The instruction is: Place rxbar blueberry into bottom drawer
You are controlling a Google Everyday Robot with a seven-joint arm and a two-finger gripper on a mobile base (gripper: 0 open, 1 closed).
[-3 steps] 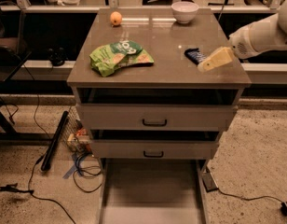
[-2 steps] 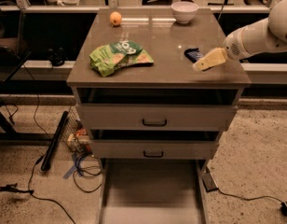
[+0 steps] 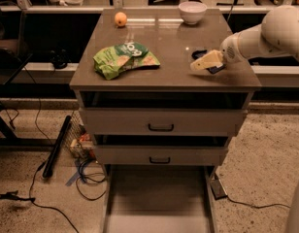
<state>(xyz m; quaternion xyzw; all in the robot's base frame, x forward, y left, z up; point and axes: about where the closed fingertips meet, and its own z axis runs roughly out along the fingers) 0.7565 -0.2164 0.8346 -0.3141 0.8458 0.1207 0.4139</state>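
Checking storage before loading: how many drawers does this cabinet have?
3: the top drawer and middle drawer stacked under the countertop, the bottom drawer pulled out near the floor. The gripper is at the rxbar blueberry on that countertop.

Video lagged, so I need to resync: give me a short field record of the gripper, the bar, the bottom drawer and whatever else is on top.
gripper: low over the right side of the cabinet top, at the bar
bar: on the top, partly hidden by the gripper
bottom drawer: pulled open, bar not in it
bag: left-centre of the top
orange: back left
bowl: back right
task: not yet done
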